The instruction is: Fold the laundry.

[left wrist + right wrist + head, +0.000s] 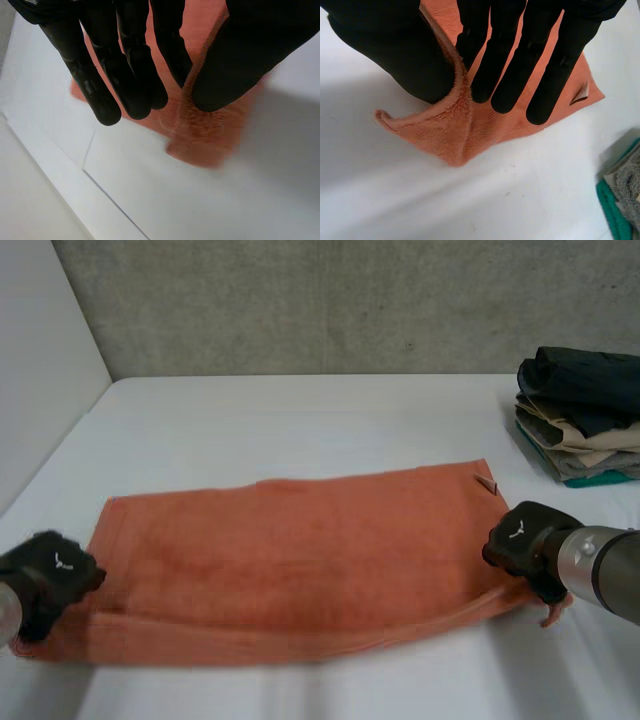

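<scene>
Across the white worktop (300,420) an orange towel (300,550) is spread lengthwise between the arms. Its near left corner is pinched between the straight fingers and thumb of the left hand (45,575). Its near right corner is pinched likewise by the right hand (525,540), with the edge raised. A stack of folded clothes (585,410) is seen at the far right.
</scene>
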